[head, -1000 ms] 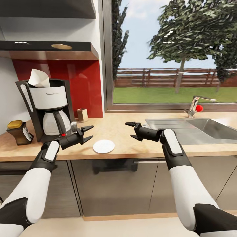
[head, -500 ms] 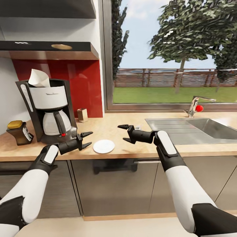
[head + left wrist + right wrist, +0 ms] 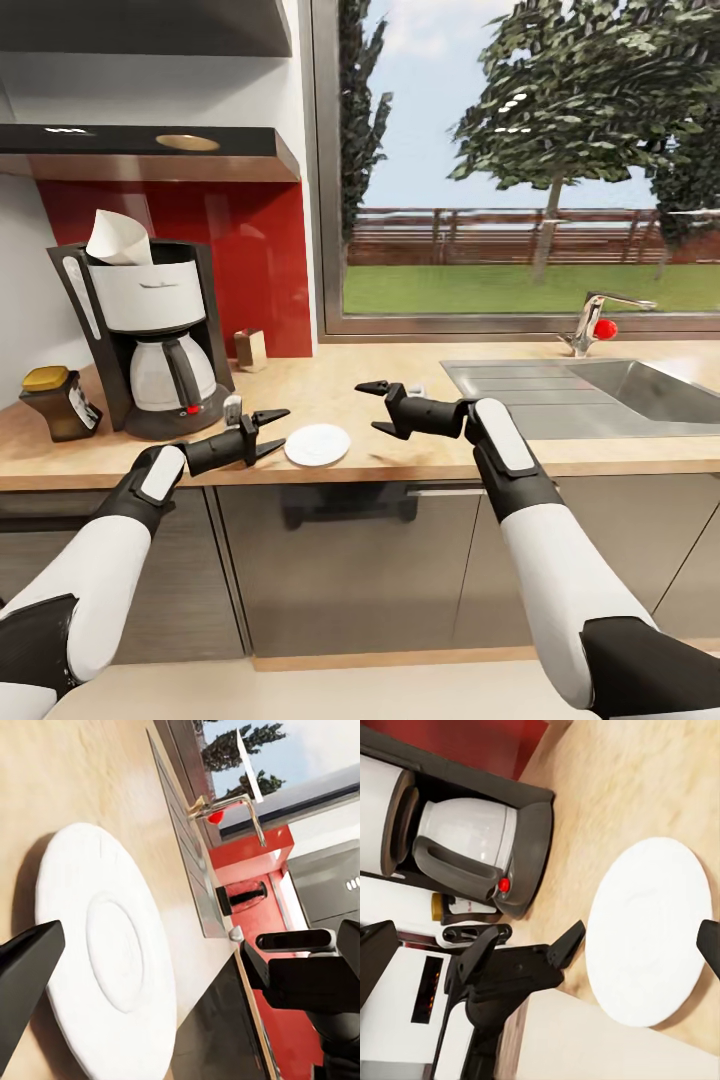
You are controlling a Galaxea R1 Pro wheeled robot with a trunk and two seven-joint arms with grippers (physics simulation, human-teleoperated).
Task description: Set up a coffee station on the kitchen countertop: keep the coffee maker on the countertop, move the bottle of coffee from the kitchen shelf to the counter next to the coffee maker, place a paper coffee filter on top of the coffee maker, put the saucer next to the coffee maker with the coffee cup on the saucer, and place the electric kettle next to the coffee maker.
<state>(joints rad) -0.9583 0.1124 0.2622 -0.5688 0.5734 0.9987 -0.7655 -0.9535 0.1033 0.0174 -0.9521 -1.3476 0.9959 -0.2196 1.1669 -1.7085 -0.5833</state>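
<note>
Resting bare on the desk, the saucer lies between 2 open, empty tools: left tool, right tool. The paper coffee filter sits atop the coffee maker.

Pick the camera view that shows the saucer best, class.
The right wrist view: nearly the whole saucer lies in view, a finger covering a bit of its rim. The left wrist view shows it close, foreshortened and partly cropped; the head view shows it small.

White-shelled arms — black joints, black pincers

Head looks down; both wrist views share the saucer.
</note>
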